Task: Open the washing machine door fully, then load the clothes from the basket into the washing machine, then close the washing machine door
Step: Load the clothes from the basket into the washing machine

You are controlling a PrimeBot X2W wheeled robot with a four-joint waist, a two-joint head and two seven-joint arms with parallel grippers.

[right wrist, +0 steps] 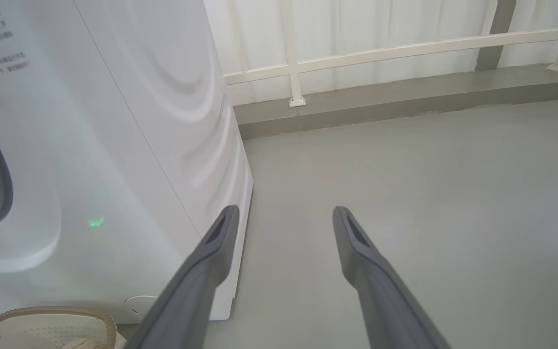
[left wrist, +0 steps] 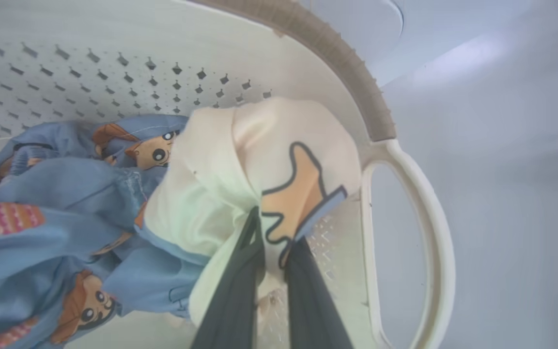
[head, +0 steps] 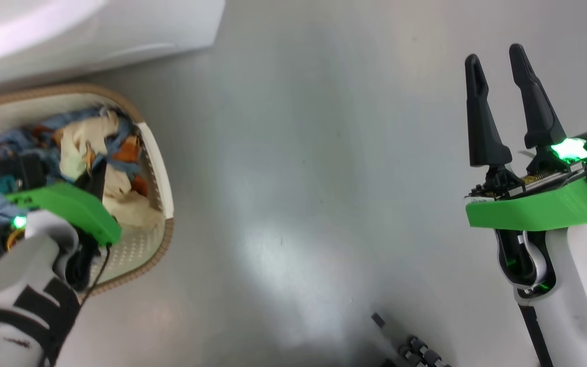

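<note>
From the head we look steeply down at the floor (head: 298, 153), basket (head: 157, 153) at left. Our left wrist camera sits close inside that basket; our right wrist faces the washing machine (right wrist: 138, 121) beside it.

You have open floor (head: 324, 178) to the right of the basket (head: 163, 173), and the washing machine (head: 120, 25) stands just behind the basket, not blocking that side.

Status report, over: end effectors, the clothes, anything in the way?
Left end effector shut on cream garment, inside basket. Right end effector open, empty, over floor. Nothing seen blocking.
</note>
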